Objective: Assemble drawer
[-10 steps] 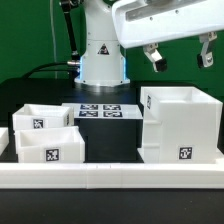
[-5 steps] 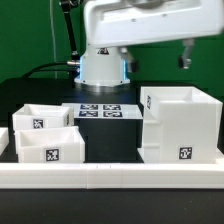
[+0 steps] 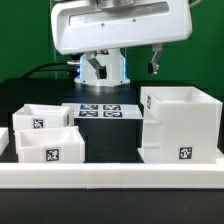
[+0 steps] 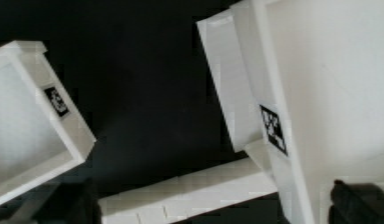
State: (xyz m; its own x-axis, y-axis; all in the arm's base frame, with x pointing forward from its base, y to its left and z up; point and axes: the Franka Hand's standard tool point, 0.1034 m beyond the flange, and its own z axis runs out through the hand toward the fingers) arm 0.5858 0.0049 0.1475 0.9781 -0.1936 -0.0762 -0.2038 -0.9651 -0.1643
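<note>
The large white cube-like casing (image 3: 180,125) stands at the exterior view's right, open side up, with a tag on its front. Two shallow white trays (image 3: 40,118) (image 3: 48,146) stand one in front of the other at the left. My gripper (image 3: 123,63) hangs high above the table's front middle, open and empty, touching nothing. In the wrist view the gripper (image 4: 207,205) shows dark fingertips (image 4: 358,200) far apart. Below them are a casing wall (image 4: 260,90) with a tag and one tray (image 4: 29,120).
The marker board (image 3: 100,110) lies flat behind the trays, in front of the robot base (image 3: 100,70). A long white border rail (image 3: 110,178) runs along the front edge and also shows in the wrist view (image 4: 189,195). The table surface is black.
The gripper has moved from above the casing toward the exterior view's left, to above the middle of the table. The casing and trays have not moved.
</note>
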